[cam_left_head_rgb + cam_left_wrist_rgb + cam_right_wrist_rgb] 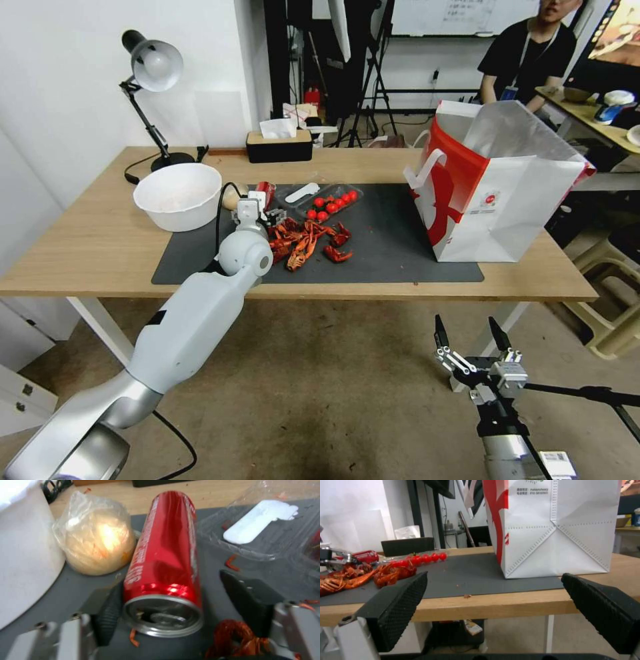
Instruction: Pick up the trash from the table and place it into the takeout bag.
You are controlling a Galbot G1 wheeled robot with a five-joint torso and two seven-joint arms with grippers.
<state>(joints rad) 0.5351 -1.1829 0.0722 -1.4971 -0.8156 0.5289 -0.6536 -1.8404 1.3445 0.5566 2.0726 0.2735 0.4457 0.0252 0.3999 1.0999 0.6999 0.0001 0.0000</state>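
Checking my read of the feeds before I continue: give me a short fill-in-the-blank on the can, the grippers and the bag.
1. The red soda can lies on its ____ on the dark grey mat.
2. The left gripper straddles the can with its fingers ____.
3. The right gripper is held open in front of the near edge of the ____.
4. The takeout bag stands ____ on the mat.

Missing words: side; open; table; upright
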